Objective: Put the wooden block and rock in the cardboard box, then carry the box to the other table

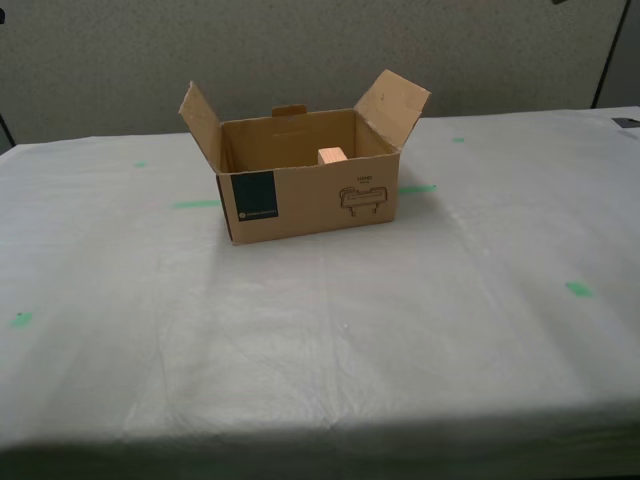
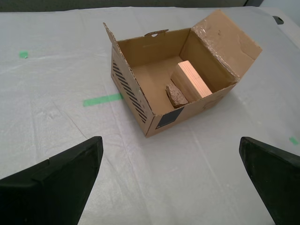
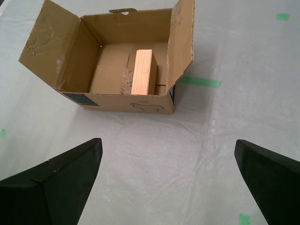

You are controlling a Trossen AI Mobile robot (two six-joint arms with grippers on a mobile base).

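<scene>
The cardboard box (image 1: pixel 300 200) stands with its flaps up on the other table (image 1: pixel 320 350), a wrinkled pale sheet with green tape marks. Inside the box (image 2: pixel 133 93) the wooden block (image 2: pixel 192 80) lies with the rock (image 2: pixel 176 96) touching it. The exterior view shows only the block's top (image 1: pixel 332 156); the rock is hidden there. My second gripper (image 2: pixel 171 183) is open, empty and well back from the box. My first gripper (image 3: pixel 168 183) is also open and empty, apart from the box (image 3: pixel 122 101), where the block (image 3: pixel 143 71) and rock (image 3: pixel 126 82) sit together. Neither arm shows in the exterior view.
Green tape strips (image 1: pixel 195 204) lie beside the box, and smaller green marks (image 1: pixel 578 289) dot the sheet. A small dark object (image 1: pixel 625 122) sits at the table's far edge on the exterior view's right. A grey wall (image 1: pixel 300 50) stands behind the table.
</scene>
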